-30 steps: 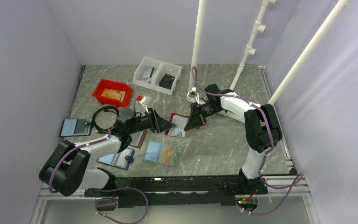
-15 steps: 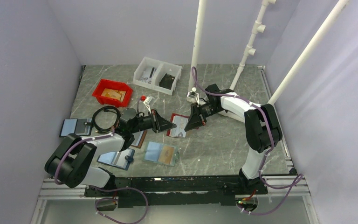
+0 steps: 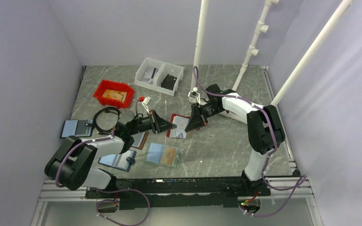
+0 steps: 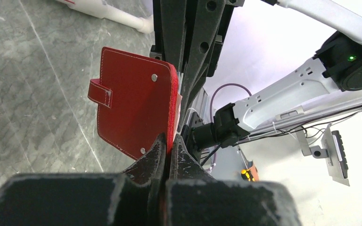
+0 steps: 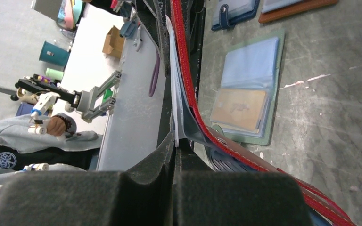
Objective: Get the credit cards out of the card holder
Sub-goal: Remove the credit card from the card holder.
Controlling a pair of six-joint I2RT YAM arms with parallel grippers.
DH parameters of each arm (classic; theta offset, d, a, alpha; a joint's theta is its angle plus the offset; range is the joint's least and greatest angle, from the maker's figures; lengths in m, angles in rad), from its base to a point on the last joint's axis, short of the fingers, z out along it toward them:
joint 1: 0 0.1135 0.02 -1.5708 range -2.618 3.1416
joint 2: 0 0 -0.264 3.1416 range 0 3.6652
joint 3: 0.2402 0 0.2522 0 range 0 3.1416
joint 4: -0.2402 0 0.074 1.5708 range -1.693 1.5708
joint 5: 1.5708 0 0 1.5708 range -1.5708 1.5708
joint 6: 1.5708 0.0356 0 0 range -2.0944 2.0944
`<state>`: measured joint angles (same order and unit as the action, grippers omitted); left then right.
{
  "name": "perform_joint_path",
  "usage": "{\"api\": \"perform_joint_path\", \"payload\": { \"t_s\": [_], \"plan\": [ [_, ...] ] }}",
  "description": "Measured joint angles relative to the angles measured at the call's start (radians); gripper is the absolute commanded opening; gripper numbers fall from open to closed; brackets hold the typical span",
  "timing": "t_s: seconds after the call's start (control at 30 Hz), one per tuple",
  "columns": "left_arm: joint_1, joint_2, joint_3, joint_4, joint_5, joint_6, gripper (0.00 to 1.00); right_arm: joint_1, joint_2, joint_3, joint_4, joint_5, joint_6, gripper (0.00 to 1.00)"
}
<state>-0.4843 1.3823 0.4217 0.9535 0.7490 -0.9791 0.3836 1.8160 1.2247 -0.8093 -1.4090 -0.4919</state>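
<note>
The red card holder (image 3: 179, 127) is held between both arms at mid-table, open and tilted on edge. In the left wrist view its red outer face (image 4: 136, 103) with a small strap tab (image 4: 100, 92) stands upright, and my left gripper (image 4: 169, 143) is shut on its stitched edge. From the right, my right gripper (image 5: 174, 141) is shut on a thin pale blue-grey credit card (image 5: 173, 89) that sticks out of the holder's inner pockets, beside the red rim (image 5: 188, 84). In the top view the left gripper (image 3: 171, 126) and right gripper (image 3: 191, 126) face each other across the holder.
A teal holder with an orange card (image 3: 163, 154) lies in front. A brown holder (image 3: 140, 139), a blue holder (image 3: 118, 160) and a dark holder (image 3: 77, 128) lie to the left. A red bin (image 3: 113, 93) and white bin (image 3: 159, 76) stand behind, near a white pole (image 3: 199, 47).
My left gripper has closed from open onto the red holder's edge, and the left arm has shifted slightly. The right gripper has stayed shut in place.
</note>
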Motion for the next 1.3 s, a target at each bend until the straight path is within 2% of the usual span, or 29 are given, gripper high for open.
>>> {"api": "perform_joint_path", "payload": {
  "t_s": [0.3, 0.67, 0.93, 1.13, 1.3],
  "plan": [
    [0.051, 0.001, -0.029, 0.123, 0.046, -0.091, 0.00, 0.006, 0.000, 0.021, -0.014, -0.038, -0.033, 0.00],
    [0.103, -0.037, -0.044, 0.127, 0.066, -0.106, 0.00, -0.013, 0.002, 0.021, -0.033, -0.027, -0.043, 0.00],
    [0.171, -0.097, -0.082, 0.050, 0.065, -0.084, 0.00, -0.014, 0.002, 0.026, -0.061, 0.074, -0.061, 0.00],
    [0.201, -0.164, -0.086, -0.111, 0.040, -0.025, 0.00, -0.014, -0.021, 0.039, -0.066, 0.184, -0.075, 0.00],
    [0.199, -0.108, -0.079, -0.134, 0.037, -0.027, 0.00, -0.014, -0.118, 0.038, -0.051, 0.279, -0.074, 0.00]
  ]
}}
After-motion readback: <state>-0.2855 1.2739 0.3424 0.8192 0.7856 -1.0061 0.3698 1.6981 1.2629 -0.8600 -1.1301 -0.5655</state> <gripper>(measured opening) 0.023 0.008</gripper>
